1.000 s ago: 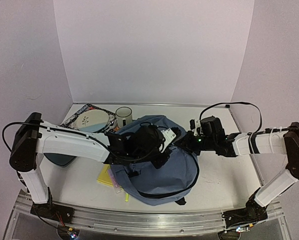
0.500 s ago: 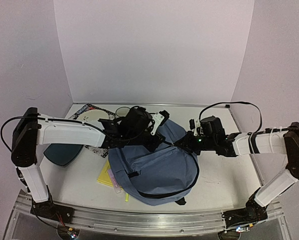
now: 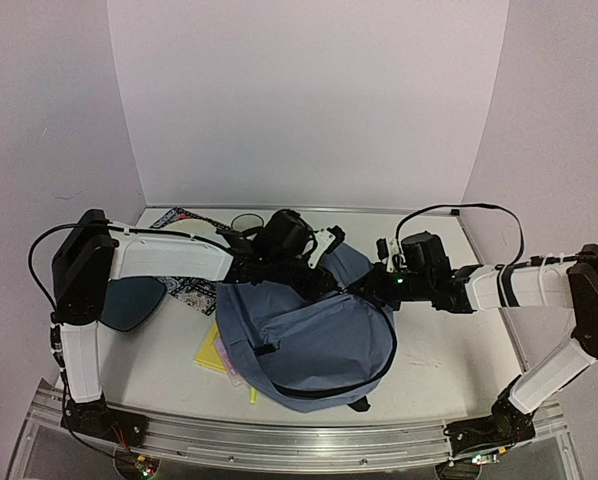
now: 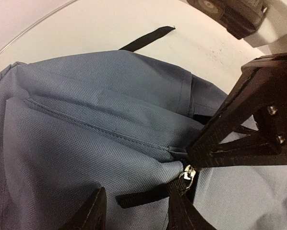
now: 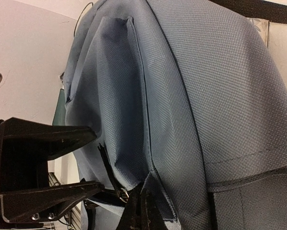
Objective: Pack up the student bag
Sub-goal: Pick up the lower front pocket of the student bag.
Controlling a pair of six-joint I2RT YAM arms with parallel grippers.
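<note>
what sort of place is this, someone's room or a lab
Probably a robot lab bench: a white table boxed in by bare walls, a left arm and right arm mounted on a metal rail, and the student bag laid out between them.

Observed student bag (image 3: 309, 345) on table (image 3: 449, 360), beneath both sets of jaws. Found zipper pull (image 4: 186, 175) just beside tips of right gripper (image 4: 194, 160), ahead and right of left gripper (image 4: 136, 213). Noted pull strap (image 4: 138, 197) between left jaws. Located tray (image 3: 129, 300) and papers (image 3: 209, 352) to the left of left jaws, well apart; papers tucked partly under bag.
</note>
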